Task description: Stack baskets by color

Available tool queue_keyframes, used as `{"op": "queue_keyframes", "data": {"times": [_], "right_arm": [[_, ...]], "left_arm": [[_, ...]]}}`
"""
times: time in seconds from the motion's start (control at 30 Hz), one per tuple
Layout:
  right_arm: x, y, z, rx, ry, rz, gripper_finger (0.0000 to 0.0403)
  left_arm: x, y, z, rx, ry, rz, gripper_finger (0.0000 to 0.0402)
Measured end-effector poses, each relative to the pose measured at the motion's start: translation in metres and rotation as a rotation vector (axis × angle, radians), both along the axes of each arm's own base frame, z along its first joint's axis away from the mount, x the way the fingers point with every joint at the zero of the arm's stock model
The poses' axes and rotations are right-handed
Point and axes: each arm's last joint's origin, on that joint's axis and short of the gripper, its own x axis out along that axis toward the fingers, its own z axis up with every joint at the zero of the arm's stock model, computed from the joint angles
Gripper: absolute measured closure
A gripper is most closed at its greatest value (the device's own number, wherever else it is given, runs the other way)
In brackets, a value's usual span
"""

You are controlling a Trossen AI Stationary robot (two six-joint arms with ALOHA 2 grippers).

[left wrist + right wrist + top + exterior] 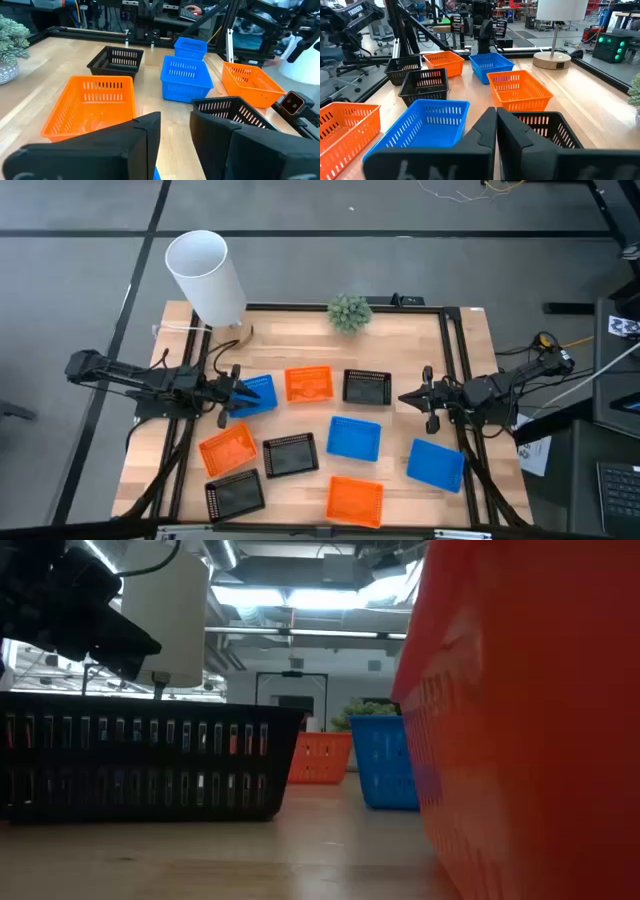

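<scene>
Nine baskets lie singly on the wooden table. A blue basket (255,395), an orange one (308,384) and a black one (367,387) form the far row. Nearer lie two blue (354,438) (436,463), two orange (228,450) (355,500) and two black (290,455) (235,495). My left gripper (236,392) is open at the left edge of the far blue basket. My right gripper (405,397) is shut, just right of the far black basket (540,127). My left gripper (175,135) stands over the far blue basket's left rim (156,173), coming level from the table's left. It is well above the rim and does not touch it.
A tall white cylinder (205,275) stands at the far left corner and a small green plant (349,311) at the middle of the far edge. A dark frame rail (452,360) runs along the table's sides. Bare wood shows between the far row and the plant.
</scene>
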Motion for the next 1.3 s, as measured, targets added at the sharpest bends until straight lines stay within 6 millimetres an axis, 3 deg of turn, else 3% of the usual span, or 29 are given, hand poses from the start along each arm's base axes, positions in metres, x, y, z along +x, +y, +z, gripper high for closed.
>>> {"op": "queue_keyframes", "data": {"times": [0.93,1.17,1.3], "right_arm": [[0.0,0.0,0.0,0.0,-0.001,0.0,0.0389],[0.0,0.001,0.01,0.018,-0.092,0.015,0.0389],[0.0,0.001,0.012,0.159,-0.115,0.012,0.0389]], "left_arm": [[0.0,0.0,0.0,0.0,0.0,0.0,0.0304],[0.0,0.0,0.0,0.0,0.0,0.0,0.0304],[0.0,0.0,0.0,0.0,0.0,0.0,0.0304]]}}
